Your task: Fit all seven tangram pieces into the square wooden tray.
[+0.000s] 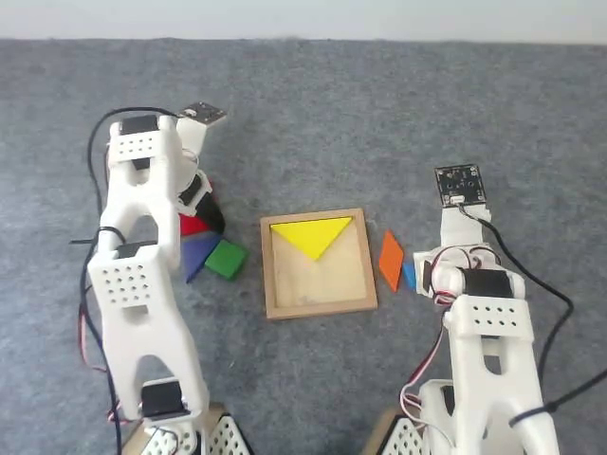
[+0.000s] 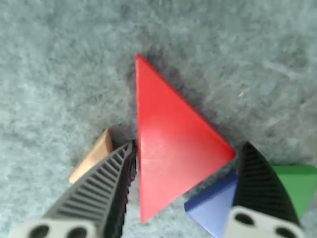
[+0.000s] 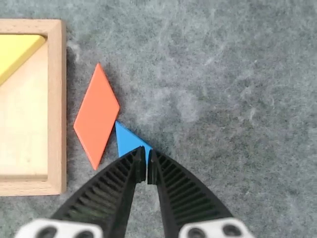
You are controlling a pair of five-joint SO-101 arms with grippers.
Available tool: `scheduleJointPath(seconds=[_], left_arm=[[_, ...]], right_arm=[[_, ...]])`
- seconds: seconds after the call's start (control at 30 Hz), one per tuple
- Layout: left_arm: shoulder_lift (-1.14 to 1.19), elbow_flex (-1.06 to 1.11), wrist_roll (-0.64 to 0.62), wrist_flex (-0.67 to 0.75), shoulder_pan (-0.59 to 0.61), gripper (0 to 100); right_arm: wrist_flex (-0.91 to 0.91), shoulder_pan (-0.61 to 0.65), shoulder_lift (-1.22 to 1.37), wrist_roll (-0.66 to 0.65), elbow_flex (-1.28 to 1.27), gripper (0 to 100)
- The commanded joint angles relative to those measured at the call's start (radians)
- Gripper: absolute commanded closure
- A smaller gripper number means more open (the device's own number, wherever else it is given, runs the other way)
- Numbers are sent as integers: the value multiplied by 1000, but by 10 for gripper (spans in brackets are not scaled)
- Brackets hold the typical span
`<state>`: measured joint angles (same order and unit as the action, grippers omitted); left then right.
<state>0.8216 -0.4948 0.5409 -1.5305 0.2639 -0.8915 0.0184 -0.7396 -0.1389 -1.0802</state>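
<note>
Tray (image 1: 318, 308) sits mid-table between my arms, with the yellow triangle (image 1: 311, 234) in its far half. My left gripper (image 2: 188, 146) is spread wide, one finger on either side of the red triangle (image 2: 168, 144). The green square (image 1: 226, 259) and dark blue triangle (image 2: 210, 208) are just beside it, and a tan piece (image 2: 91, 154) pokes out by one finger. My right gripper (image 3: 147, 151) is pressed closed and holds nothing. Its tips are at the edge of the light blue triangle (image 3: 128, 141), which touches the orange parallelogram (image 3: 96, 115) beside the tray.

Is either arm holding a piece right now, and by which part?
Nothing looks held. The left gripper is open astride the red triangle; the right gripper is shut, its tips over a corner of the blue triangle.
</note>
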Motion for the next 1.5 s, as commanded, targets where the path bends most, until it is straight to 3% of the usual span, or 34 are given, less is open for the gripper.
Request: scheduleJointPath(seconds=[0.0, 0.4, 1.03, 1.2, 1.47], left_arm=[[14, -48, 12, 8, -9, 682], [272, -472, 12, -224, -2, 689], [264, -447, 35, -226, 35, 700], [255, -447, 35, -226, 34, 760], [173, -369, 35, -224, 2, 761]], right_arm=[[19, -12, -38, 5, 6, 982], [18, -12, -38, 5, 6, 982], [19, -12, -39, 5, 8, 982], [33, -13, -39, 5, 8, 982], [33, -13, -38, 5, 6, 982]])
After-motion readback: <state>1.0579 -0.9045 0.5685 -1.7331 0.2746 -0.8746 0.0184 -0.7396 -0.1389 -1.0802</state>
